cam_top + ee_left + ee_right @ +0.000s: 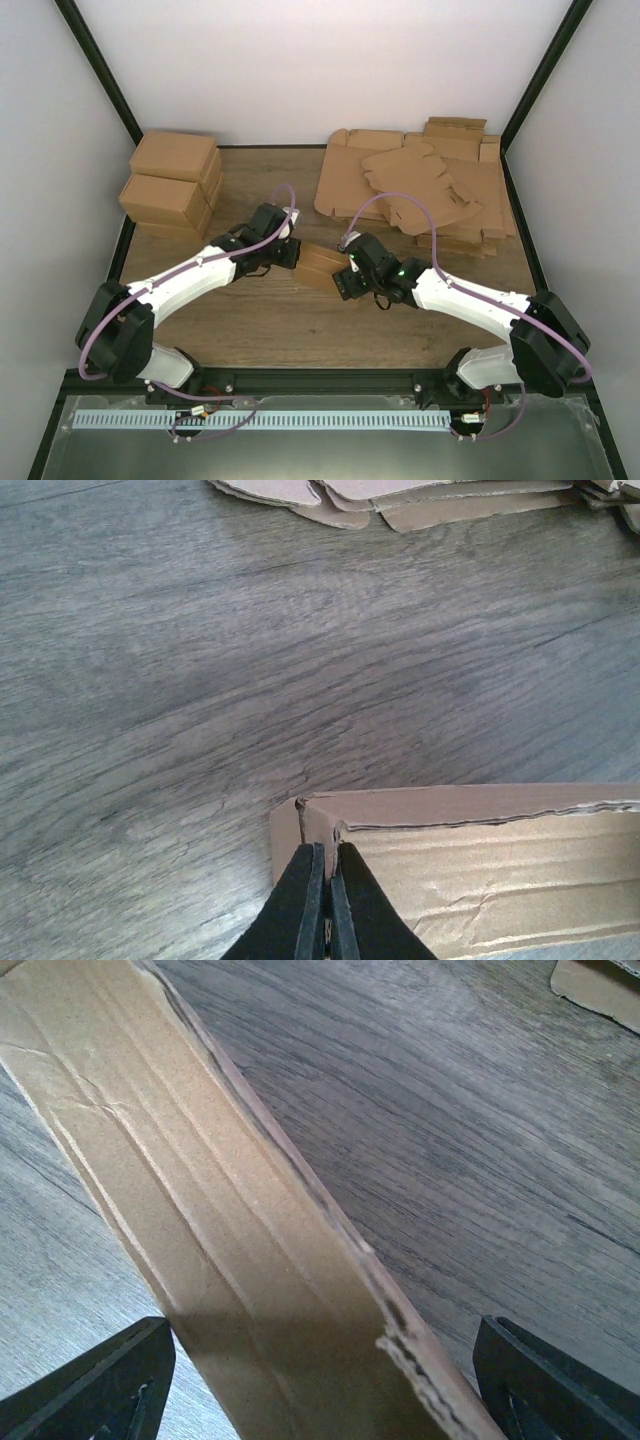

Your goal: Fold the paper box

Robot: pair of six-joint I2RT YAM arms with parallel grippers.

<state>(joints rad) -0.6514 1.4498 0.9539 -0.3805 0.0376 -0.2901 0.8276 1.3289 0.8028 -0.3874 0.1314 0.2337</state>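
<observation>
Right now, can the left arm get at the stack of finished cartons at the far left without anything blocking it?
Probably not yet: the left gripper looks pinched on the paper box, which the right gripper straddles. The bare table toward the finished cartons looks unobstructed.

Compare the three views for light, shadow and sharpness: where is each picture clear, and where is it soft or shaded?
Top external: even light, back wall washed pale, the paper box small between the arms. Left wrist: wood grain sharp, the left gripper a dark, soft shape pinching the cardboard edge. Right wrist: the box runs diagonally across the frame, a shadow band low across it, the right gripper fingers blurred at the bottom corners.
</observation>
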